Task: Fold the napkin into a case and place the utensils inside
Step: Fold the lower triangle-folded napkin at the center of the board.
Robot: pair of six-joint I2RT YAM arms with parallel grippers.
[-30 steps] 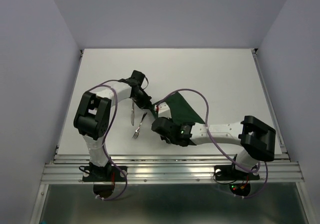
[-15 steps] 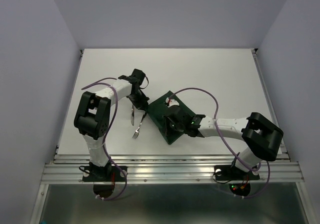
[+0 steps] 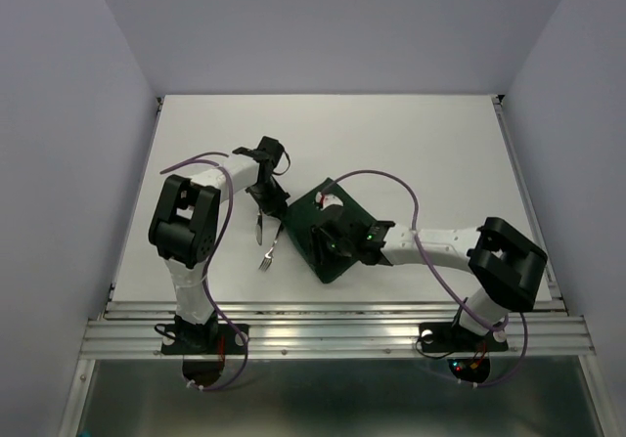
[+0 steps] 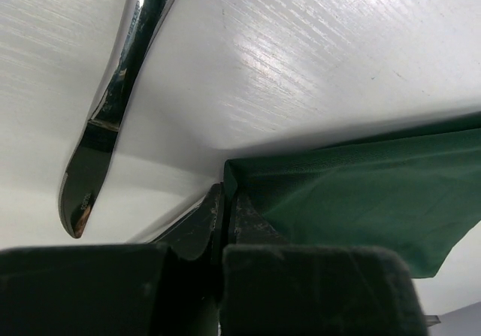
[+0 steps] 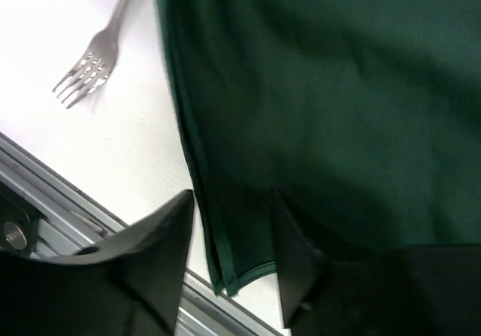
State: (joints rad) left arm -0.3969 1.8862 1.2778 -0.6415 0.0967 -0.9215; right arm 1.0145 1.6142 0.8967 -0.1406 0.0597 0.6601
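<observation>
The dark green napkin (image 3: pixel 333 264) lies folded on the white table, slanting toward the near edge. My left gripper (image 3: pixel 279 214) is shut on the napkin's left corner (image 4: pixel 248 172), its fingertips (image 4: pixel 214 204) pressed together at table level. My right gripper (image 3: pixel 321 234) hovers open over the cloth, its fingers (image 5: pixel 154 249) straddling the napkin's (image 5: pixel 316 103) near hemmed end without gripping it. The fork (image 3: pixel 268 252) (image 5: pixel 92 64) and the knife (image 3: pixel 256 228) (image 4: pixel 101 129) lie side by side just left of the cloth.
The table's metal front rail (image 3: pixel 333 310) (image 5: pixel 45 193) runs close to the napkin's near end. Purple cables loop over both arms. White walls enclose the table at the back and sides.
My right gripper swung the lifted cloth over and laid it flat, then opened its jaws and let go. The left gripper kept its pinch on the corner.
</observation>
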